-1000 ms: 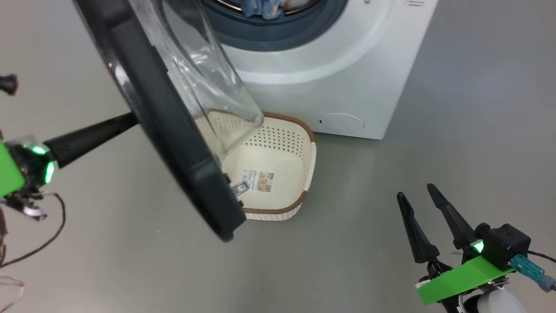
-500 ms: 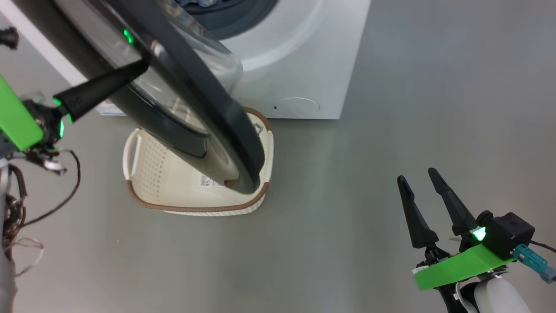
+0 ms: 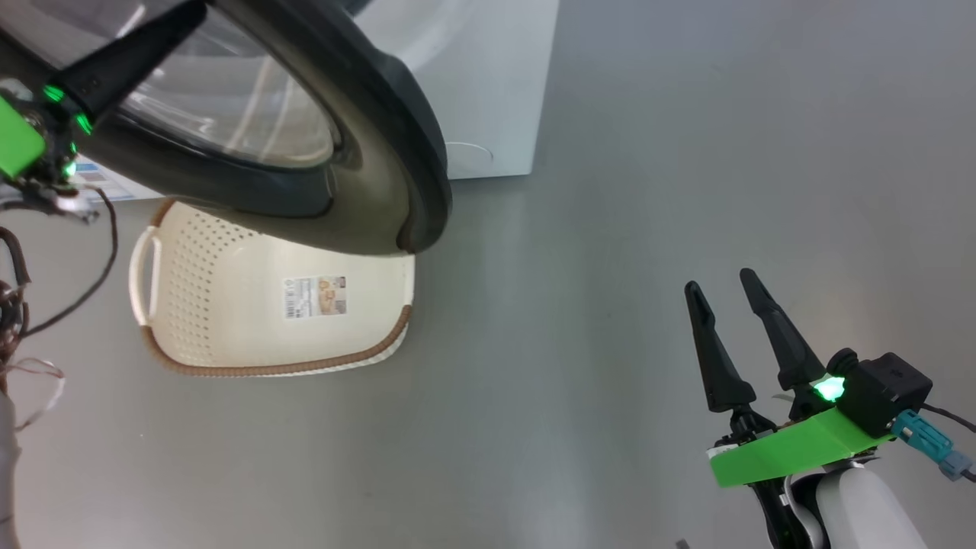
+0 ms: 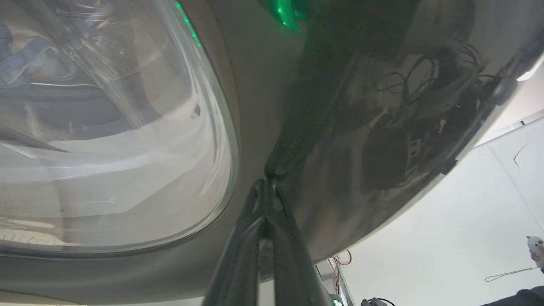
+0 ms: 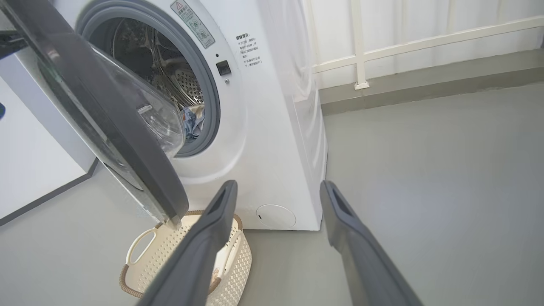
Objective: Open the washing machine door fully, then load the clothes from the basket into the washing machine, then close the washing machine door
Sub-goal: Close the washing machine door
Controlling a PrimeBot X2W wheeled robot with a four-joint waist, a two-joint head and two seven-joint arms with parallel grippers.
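At the upper left of the head view, the washing machine door [image 3: 381,152] stands partly open, its glass bulge facing the washing machine [image 5: 263,127]. The left gripper [image 4: 268,185], pinched together, touches its rim. The right gripper [image 3: 718,280] is spread wide at the lower right.

Head camera looks steeply down, basket [image 3: 221,313] at nine o'clock. Left wrist camera sits close against the washing machine door [image 4: 340,106]. Right wrist camera, farther back, shares both.

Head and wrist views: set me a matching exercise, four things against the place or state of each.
1. basket
2. clothes
3. left claw
4. right claw

A. open, holding nothing
B. inside the drum
C. on the floor, under the washing machine door
D. shut, tips against the door's black rim

Pairs: 1-C, 2-B, 3-D, 4-A
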